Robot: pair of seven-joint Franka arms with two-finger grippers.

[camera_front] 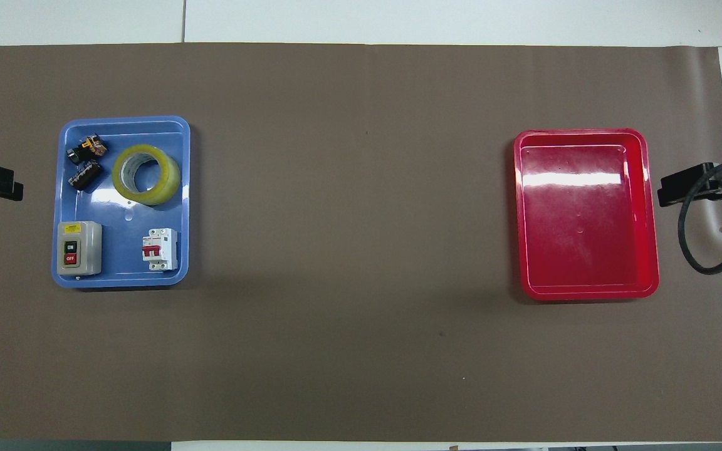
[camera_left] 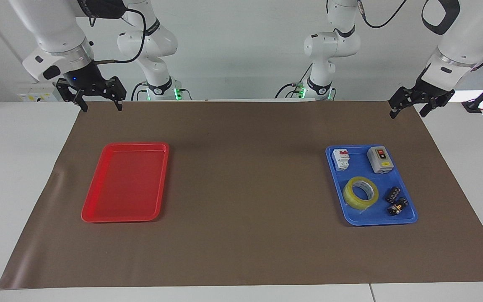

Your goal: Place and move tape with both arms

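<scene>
The tape (camera_left: 352, 197), a wide yellow roll with a whitish core, lies flat in a blue tray (camera_left: 371, 222) toward the left arm's end of the table. It also shows in the overhead view (camera_front: 167, 186), in the part of the tray (camera_front: 123, 280) farther from the robots. My left gripper (camera_left: 408, 113) hangs open and empty in the air over the brown mat's edge at that end. My right gripper (camera_left: 102, 108) hangs open and empty over the mat's edge at the right arm's end. Both arms wait, well apart from the tape.
A bare red tray (camera_left: 126, 184) lies toward the right arm's end. The blue tray also holds a grey switch box (camera_left: 380, 160), a white circuit breaker (camera_left: 342, 159) and small black parts (camera_left: 393, 195). Two smaller white arms with green-lit bases (camera_left: 162, 90) stand at the robots' edge.
</scene>
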